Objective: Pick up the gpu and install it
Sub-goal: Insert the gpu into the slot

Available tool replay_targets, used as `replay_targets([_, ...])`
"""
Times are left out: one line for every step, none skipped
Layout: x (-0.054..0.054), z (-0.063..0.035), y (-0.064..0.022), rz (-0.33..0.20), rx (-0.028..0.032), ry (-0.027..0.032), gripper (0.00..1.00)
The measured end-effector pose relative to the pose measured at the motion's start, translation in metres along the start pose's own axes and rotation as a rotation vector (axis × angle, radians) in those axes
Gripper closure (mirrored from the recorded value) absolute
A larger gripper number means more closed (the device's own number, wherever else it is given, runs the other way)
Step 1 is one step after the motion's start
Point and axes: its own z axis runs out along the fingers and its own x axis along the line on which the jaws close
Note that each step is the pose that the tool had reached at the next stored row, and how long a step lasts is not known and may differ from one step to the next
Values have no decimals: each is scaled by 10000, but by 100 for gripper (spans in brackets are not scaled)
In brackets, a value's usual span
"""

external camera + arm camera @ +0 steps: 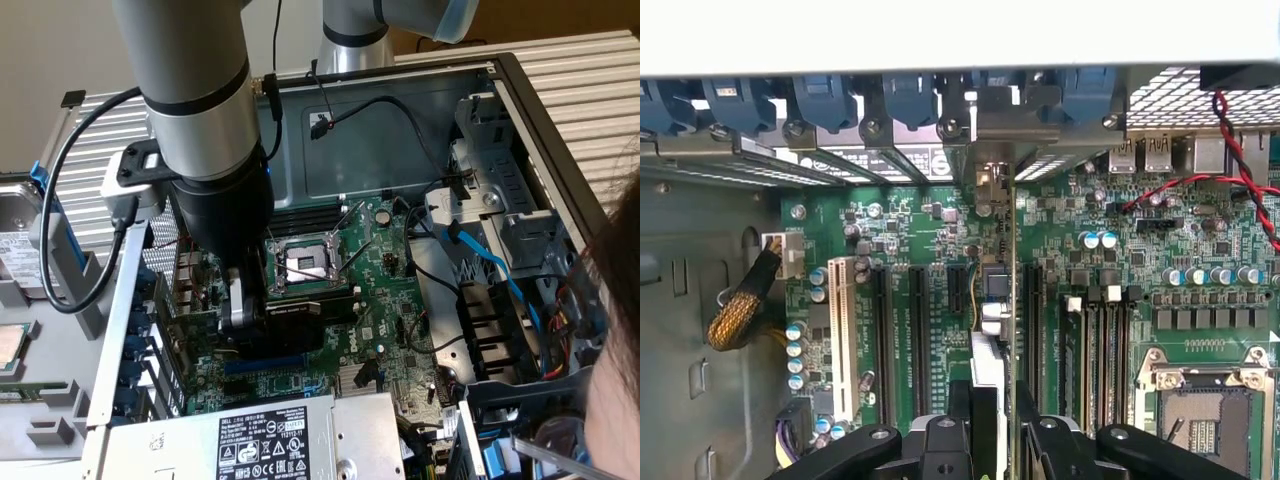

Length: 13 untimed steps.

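My gripper (243, 318) is down inside the open computer case, shut on the gpu (300, 308). The card's black shroud shows beside the fingers, just above the green motherboard (395, 300). In the wrist view the gpu (1011, 290) stands on edge between my two black fingers (940, 445), with the gripper (992, 425) clamped around it. It runs along the black expansion slots (920, 330) toward the rear slot openings (990, 125). I cannot tell whether its lower edge sits in a slot. The motherboard (1120, 250) spreads out under it.
A power supply (270, 440) with a white label lies at the case's near side. A drive cage (500, 215) and a blue cable (490, 265) sit at the exterior view's right. A person's head (620, 330) is at the right edge. The CPU socket (1205, 400) and red-black wires (1240, 170) are close by.
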Motion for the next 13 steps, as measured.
replay_targets([0, 0, 0, 0, 0, 0, 73])
replay_targets([0, 0, 0, 0, -1, 0, 73])
replay_targets([0, 0, 0, 0, -1, 0, 73])
replay_targets([0, 0, 0, -1, -1, 0, 73])
replay_targets([1, 0, 0, -1, -10, 1, 73])
replay_targets([1, 0, -1, -1, -20, -2, 73])
replay_targets([2, 0, -2, -3, -41, -8, 73])
replay_targets([3, 0, -1, -2, -52, -12, 73])
replay_targets([4, 1, -1, -1, -61, -14, 73])
replay_targets([4, 1, -1, -1, -65, -13, 73])
replay_targets([4, 1, -1, 0, -70, -12, 73])
replay_targets([5, 1, -1, 2, -73, -11, 73])
replay_targets([5, 1, 0, 4, -73, -11, 73])
